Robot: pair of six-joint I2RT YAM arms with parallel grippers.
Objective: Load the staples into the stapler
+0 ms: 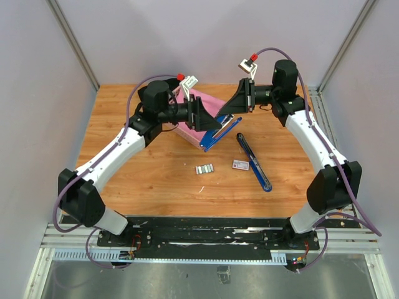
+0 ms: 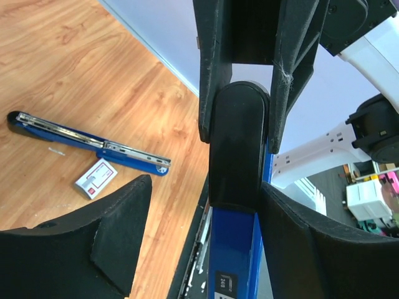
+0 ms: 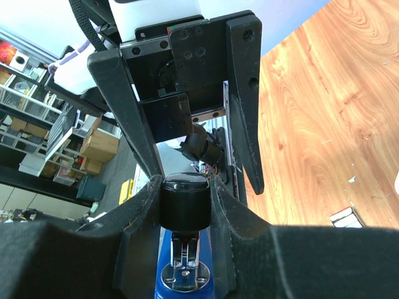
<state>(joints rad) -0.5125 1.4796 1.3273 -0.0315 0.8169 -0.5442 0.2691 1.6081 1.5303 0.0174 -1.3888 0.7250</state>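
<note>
Right gripper [image 3: 184, 198] pinches stapler [image 1: 223, 131] — left gripper [image 2: 206, 193] spread; staples [image 1: 204, 168] lie outside carton [image 1: 240, 164].

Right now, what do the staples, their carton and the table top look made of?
Staples: bare metal, silvery-grey with bright ribbed strips. Carton: probably thin card, matte white with red print. Table top: wood or wood-look laminate, orange-brown grain, smooth; which one I cannot tell.
</note>
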